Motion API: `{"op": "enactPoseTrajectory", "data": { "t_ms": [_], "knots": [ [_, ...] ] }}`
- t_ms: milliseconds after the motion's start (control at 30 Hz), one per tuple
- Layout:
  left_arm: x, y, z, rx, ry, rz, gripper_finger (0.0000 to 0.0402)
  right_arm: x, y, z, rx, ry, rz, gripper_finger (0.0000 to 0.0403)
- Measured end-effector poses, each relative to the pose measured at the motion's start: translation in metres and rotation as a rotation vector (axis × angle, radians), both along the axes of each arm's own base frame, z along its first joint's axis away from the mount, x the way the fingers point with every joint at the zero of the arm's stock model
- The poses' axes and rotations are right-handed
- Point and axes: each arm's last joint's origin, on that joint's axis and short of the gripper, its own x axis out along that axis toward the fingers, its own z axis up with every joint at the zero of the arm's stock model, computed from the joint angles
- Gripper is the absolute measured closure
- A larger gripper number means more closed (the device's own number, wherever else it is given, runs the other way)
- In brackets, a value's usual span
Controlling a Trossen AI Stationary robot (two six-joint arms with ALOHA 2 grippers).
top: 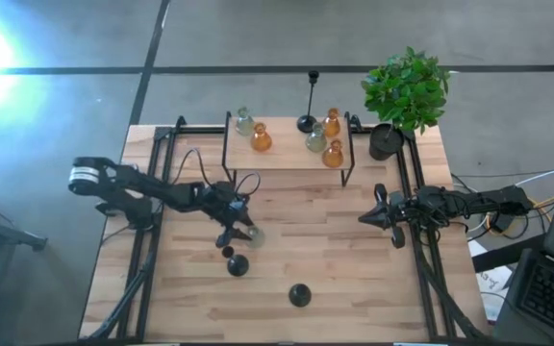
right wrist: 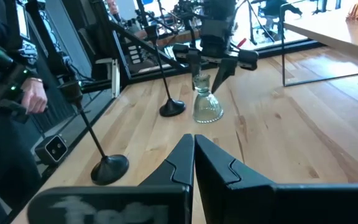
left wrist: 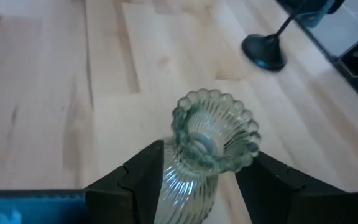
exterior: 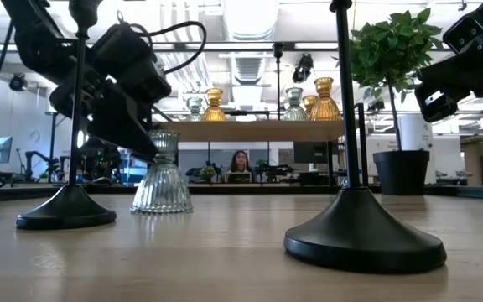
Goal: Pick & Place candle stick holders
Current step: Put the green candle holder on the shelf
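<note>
A clear-grey ribbed glass holder (top: 256,234) stands upright on its wide base on the wooden table, left of centre. It also shows in the low view (exterior: 162,180) and in the left wrist view (left wrist: 213,134). My left gripper (top: 246,231) is open, with one finger on each side of the holder's narrow neck (left wrist: 185,186). My right gripper (top: 365,219) is shut and empty above the table's right side. Two black round-based holders (top: 237,265) (top: 299,295) stand nearer the front edge. Several amber, clear and black holders stand on the wooden shelf (top: 287,159). My left gripper comes slanting down from the table's left, its fingers (left wrist: 145,177) lying across the neck of the clear holder. A strip of table shows between the neck and the other finger (left wrist: 260,183). I cannot tell whether either finger touches the glass.
A potted green plant (top: 407,91) stands at the far right corner. The shelf's black metal legs (top: 226,144) stand just behind the work area. Black rails (top: 147,240) run along both table sides. A person (right wrist: 5,93) stands beyond the table, another (exterior: 241,161) farther back in the room.
</note>
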Motion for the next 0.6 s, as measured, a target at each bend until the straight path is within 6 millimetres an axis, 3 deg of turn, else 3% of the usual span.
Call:
{"op": "enactPoseTrajectory", "data": {
  "t_ms": [167, 467, 600],
  "knots": [
    [0.0031, -0.0012, -0.0012, -0.034, -0.016, -0.012, 0.0205, 0.0, 0.0, 0.0, 0.0, 0.0, 0.0, 0.0394],
    [0.008, -0.0019, -0.007, -0.051, -0.025, -0.008, 0.0146, 0.0, 0.0, 0.0, 0.0, 0.0, 0.0, 0.0394],
    [0.0077, -0.0047, -0.0057, -0.039, -0.04, -0.042, 0.0141, 0.0001, 0.0, 0.0, 0.0, 0.0, 0.0, 0.0394]
  ]
}}
